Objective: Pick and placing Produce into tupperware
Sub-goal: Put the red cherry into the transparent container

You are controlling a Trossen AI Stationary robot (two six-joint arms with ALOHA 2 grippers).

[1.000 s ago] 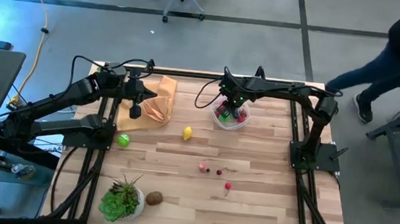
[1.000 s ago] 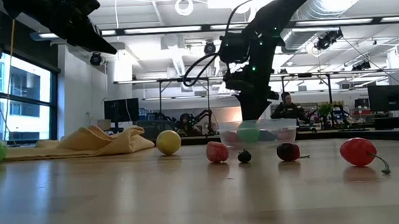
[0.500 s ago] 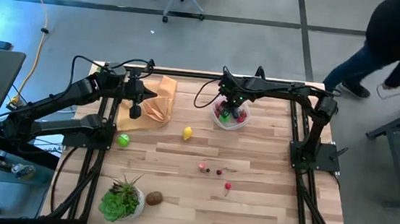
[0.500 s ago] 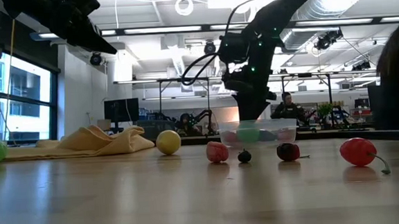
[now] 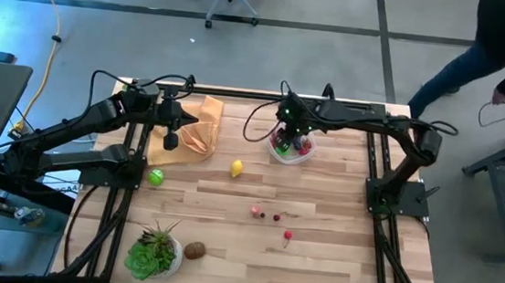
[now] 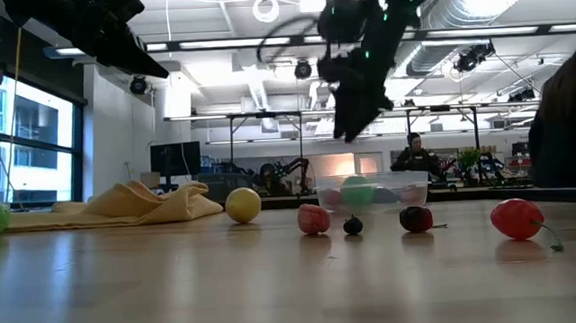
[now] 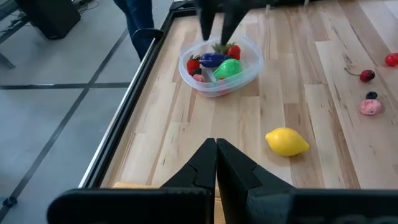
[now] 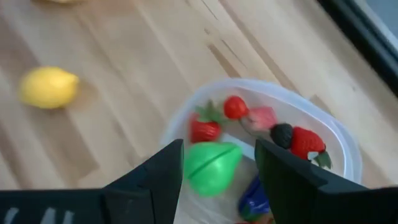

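Several produce pieces fill your tupperware at the desk's one o'clock; the right end effector hovers above it, fingers apart (empty, apparently). Your left end effector waits closed at ten o'clock; lemon lies loose mid-desk.

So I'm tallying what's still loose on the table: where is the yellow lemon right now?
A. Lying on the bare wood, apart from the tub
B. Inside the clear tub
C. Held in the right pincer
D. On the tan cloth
A. The lemon lies on the wooden table, apart from the tub, over which the open right pincer hangs empty.
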